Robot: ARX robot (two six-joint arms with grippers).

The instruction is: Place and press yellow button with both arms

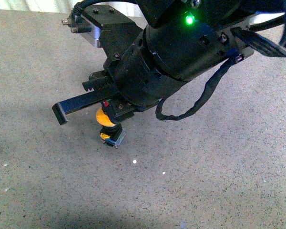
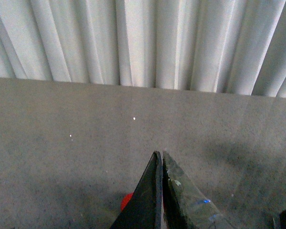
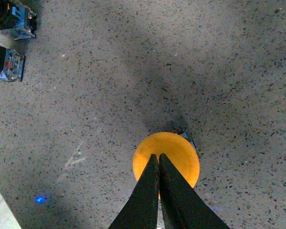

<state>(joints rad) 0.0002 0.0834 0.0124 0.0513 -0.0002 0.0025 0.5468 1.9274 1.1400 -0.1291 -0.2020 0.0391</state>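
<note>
right gripper fingers pressed together, tips over the yellow button cap, contact unclear; button on speckled floor with free room all round; left gripper likewise closed, facing the curtain edge.

Floor: grey, speckled, hard finish; soft shadow patches. Few bright specks of light on it. Ahead of me, at far edge: pale pleated curtain, full width, down to floor. Light dim, diffuse.
</note>
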